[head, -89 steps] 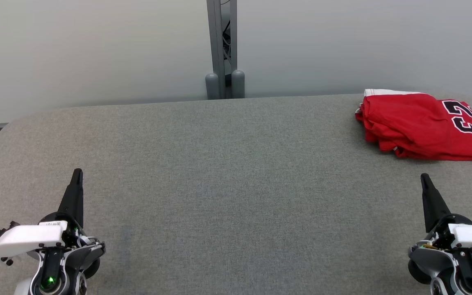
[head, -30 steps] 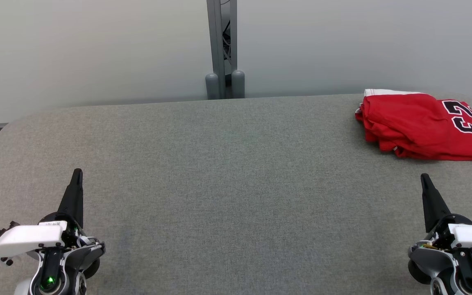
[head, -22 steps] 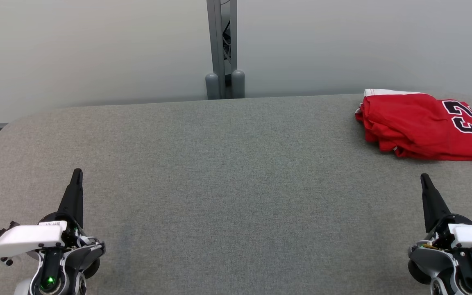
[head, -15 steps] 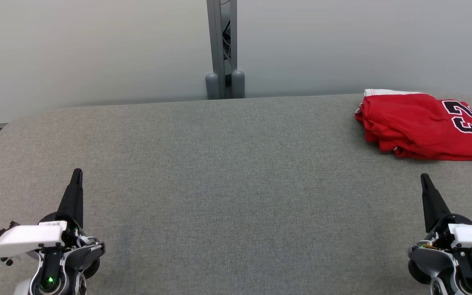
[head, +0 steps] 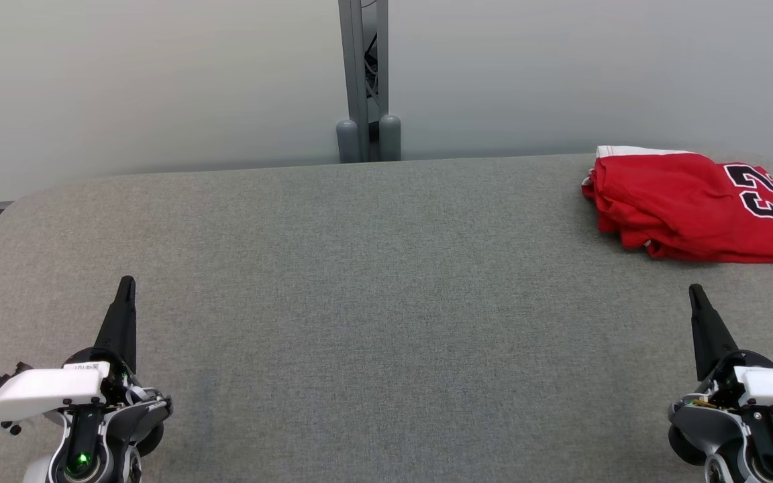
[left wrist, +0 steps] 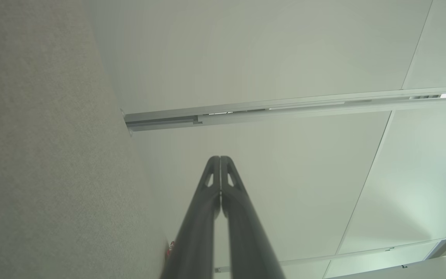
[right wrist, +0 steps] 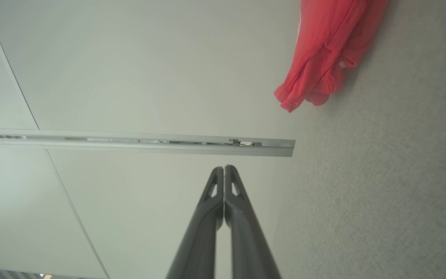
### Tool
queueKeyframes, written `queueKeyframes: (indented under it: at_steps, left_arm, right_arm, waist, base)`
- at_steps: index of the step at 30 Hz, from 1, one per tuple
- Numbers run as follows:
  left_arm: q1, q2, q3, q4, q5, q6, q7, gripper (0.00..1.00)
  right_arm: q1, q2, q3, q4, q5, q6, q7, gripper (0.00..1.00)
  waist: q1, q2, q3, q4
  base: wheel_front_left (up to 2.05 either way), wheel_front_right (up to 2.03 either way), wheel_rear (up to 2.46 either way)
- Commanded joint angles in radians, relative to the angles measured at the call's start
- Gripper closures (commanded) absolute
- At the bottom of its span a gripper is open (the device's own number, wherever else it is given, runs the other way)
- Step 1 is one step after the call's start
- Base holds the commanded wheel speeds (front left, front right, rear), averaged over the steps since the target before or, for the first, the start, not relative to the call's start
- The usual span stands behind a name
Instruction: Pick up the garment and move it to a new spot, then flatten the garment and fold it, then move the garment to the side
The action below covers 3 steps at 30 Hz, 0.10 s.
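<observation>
The garment is a red jersey with black-and-white numbers, folded into a flat bundle at the far right corner of the grey table. Its red edge also appears in the right wrist view as the garment. My left gripper hovers at the near left, shut and empty, far from the garment. My right gripper sits at the near right, shut and empty, a short way in front of the garment. In the wrist views the left gripper and right gripper show their fingers pressed together.
A grey metal post stands behind the table's far edge against a pale wall. The table's corners are rounded, and the garment lies close to the right edge.
</observation>
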Motion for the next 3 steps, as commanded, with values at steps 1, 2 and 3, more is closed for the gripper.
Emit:
queueKeyframes:
  at_steps: [1,2,3]
  left_arm:
    - [-0.020,0.003,0.005,0.001,0.009,-0.004,0.001,1.00]
    - [-0.020,0.003,0.005,0.001,0.009,-0.004,0.001,1.00]
    - [-0.020,0.003,0.005,0.001,0.009,-0.004,0.001,1.00]
  right_arm:
    - [-0.007,-0.003,-0.002,0.002,-0.005,0.000,0.006,1.00]
    - [-0.007,-0.003,-0.002,0.002,-0.005,0.000,0.006,1.00]
    - [-0.007,-0.003,-0.002,0.002,-0.005,0.000,0.006,1.00]
  waist:
    - [0.0000,-0.0001,0.000,0.000]
    - [0.0000,-0.0001,0.000,0.000]
    - [0.0000,-0.0001,0.000,0.000]
  base:
    - [0.00,0.00,0.00]
    - [0.00,0.00,0.00]
    - [0.00,0.00,0.00]
